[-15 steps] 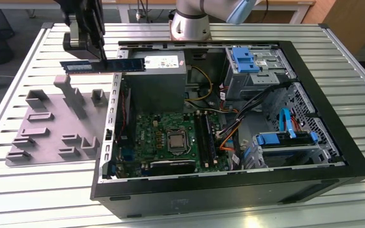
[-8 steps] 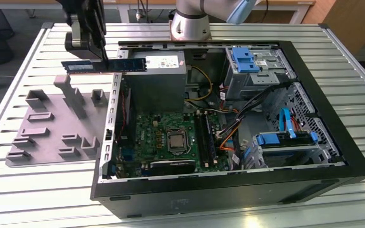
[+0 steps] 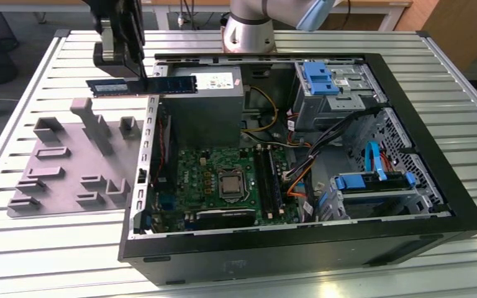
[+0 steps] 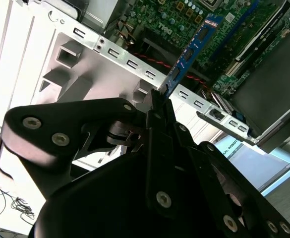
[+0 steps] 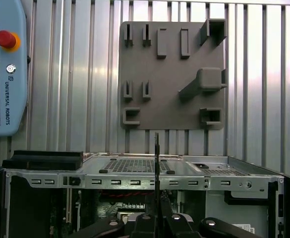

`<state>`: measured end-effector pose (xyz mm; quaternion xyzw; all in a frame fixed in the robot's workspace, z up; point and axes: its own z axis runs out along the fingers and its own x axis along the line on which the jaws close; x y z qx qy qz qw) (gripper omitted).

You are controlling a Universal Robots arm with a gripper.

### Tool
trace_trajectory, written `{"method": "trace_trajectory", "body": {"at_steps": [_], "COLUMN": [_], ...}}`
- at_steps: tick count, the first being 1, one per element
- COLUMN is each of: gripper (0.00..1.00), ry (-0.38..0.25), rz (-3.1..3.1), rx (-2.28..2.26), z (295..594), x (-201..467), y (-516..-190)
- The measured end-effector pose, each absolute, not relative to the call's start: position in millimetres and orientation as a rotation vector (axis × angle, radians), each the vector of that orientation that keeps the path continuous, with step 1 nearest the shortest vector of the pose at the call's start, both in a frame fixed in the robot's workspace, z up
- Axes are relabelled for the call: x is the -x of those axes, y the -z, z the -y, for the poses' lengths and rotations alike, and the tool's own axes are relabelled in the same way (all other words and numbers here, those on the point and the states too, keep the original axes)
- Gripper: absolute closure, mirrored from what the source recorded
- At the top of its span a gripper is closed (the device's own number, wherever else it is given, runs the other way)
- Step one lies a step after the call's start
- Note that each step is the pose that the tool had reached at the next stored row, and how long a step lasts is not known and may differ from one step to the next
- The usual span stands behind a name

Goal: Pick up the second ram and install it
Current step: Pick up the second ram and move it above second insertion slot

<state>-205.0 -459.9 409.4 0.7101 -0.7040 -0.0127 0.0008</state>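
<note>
One pincer (image 3: 127,73) is clamped near the middle of the single second ram (image 3: 172,84), holding it level in the air over the side wall of the one open computer case (image 3: 305,248), beside the power supply (image 3: 209,108). One grey fixture plate (image 3: 56,171) lies on the counter (image 3: 56,248).

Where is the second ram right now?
The second ram is clamped in the tool, over the case wall on the exterior view's left, beside the power supply.

Open computer case (image 3: 305,243), grey fixture plate (image 3: 59,192), slatted metal table (image 3: 48,251)
</note>
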Motion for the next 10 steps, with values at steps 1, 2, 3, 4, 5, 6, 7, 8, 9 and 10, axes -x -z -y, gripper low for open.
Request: {"method": "trace_trajectory", "body": {"at_steps": [1, 2, 3, 4, 5, 6, 7, 8, 9, 10], "gripper": [0.86, 0.86, 0.86, 0.86, 0.86, 0.86, 0.86, 0.86, 0.86, 0.86], "ry": [0.04, 0.04, 0.04, 0.04, 0.04, 0.04, 0.04, 0.04, 0.04, 0.04], "rz": [2.21, 2.21, 2.21, 2.21, 2.21, 2.21, 2.21, 2.21, 2.21, 2.21], "rx": [-2.23, -2.23, -2.23, -2.23, -2.23, -2.23, -2.23, -2.23, -2.23, -2.23], "z": [460, 460, 460, 460, 460, 460, 460, 460, 460, 460], "x": [204, 203, 202, 201, 200, 199, 198, 196, 195, 194], "y": [-409, -409, -409, -409, -409, -409, -409, -409, -409, -409]}}
